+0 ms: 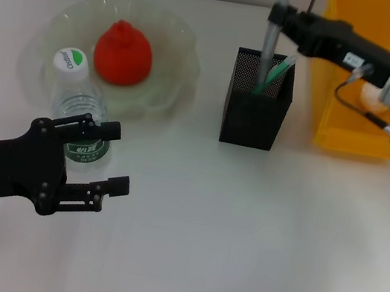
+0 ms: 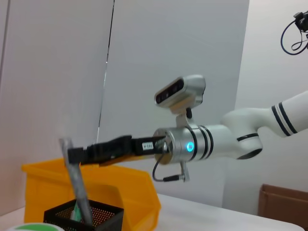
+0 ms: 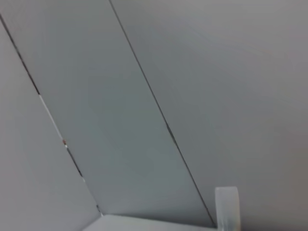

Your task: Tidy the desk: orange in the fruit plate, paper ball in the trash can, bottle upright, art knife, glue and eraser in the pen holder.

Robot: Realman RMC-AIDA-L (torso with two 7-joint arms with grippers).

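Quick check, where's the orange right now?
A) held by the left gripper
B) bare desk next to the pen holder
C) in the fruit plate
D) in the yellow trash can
C: in the head view the orange sits inside the fruit plate, behind the upright bottle; the left gripper has open, empty jaws on the near side of the bottle.

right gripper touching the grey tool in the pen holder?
Touching. Head view shows the right gripper shut on the grey tool, which stands in the pen holder. Left wrist view shows the same clamp at the tool's top.
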